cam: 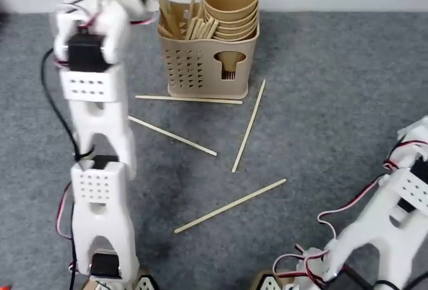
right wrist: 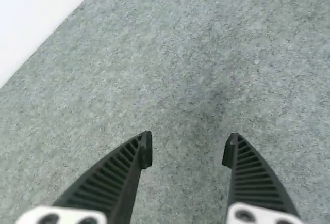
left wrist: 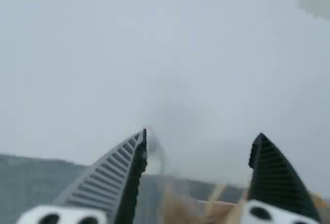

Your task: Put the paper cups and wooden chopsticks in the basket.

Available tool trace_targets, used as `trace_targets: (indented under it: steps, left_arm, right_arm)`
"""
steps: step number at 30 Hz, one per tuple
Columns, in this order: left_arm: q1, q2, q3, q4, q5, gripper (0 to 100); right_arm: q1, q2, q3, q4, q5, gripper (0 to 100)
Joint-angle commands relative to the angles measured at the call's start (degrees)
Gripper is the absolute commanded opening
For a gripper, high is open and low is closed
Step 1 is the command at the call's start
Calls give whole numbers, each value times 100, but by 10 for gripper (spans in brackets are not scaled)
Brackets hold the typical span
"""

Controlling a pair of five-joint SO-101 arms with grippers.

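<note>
A: Which one first?
B: The nearest chopstick [cam: 231,206] — light, stiff and thin, flat on the grey mat [cam: 334,103]. I'd pinch it mid-length so it doesn't tip.
A: And the jaws?
B: The right gripper [right wrist: 188,149] is spread, empty, over bare mat. Three more sticks [cam: 249,126] lie loose beyond. The left gripper [left wrist: 201,146] gapes beside the basket [cam: 207,69] — paper cups [cam: 231,6] stacked inside, easily crushed.
</note>
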Motion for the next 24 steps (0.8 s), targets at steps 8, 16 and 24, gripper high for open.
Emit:
trace_targets:
  steps: [8, 16, 24]
  left_arm:
    - [-791, 264, -84, 1811, -167, 306]
    - [-721, 1064, -4, 2752, -4387, 307]
    - [-818, 1749, -13, 2734, -8466, 308]
  right_arm:
    - [-75, -13, -62, -75, -44, 236]
    - [-40, -75, 229, -75, -44, 236]
    - [-40, -75, 378, -92, -44, 236]
